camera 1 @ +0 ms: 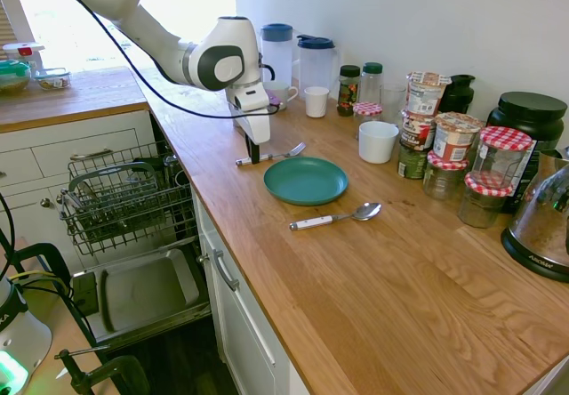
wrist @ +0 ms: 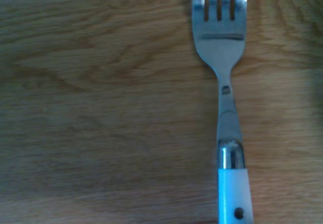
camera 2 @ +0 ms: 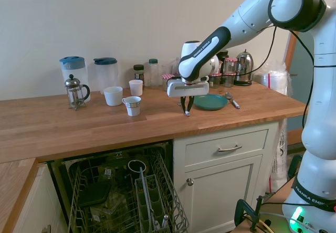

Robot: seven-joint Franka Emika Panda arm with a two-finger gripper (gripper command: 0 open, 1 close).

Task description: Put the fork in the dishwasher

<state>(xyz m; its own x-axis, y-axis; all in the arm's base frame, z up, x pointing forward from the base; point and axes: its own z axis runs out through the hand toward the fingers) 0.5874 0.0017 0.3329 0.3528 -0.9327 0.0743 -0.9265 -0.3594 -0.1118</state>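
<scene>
fingers [camera 2: 186, 112] closed around fork [camera 1: 283, 154] handle

"FRANKA EMIKA" on the arm's base [camera 2: 313, 198]

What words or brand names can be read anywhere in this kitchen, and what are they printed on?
"FRANKA EMI...": on the white arm's lower body, the end cut off by its curve.
Lettering along the forearm: too small to read.
Printed tubs by the wall: labels too blurred to read.
Small print on the dark appliance base: not legible.
The fork: no writing.
</scene>
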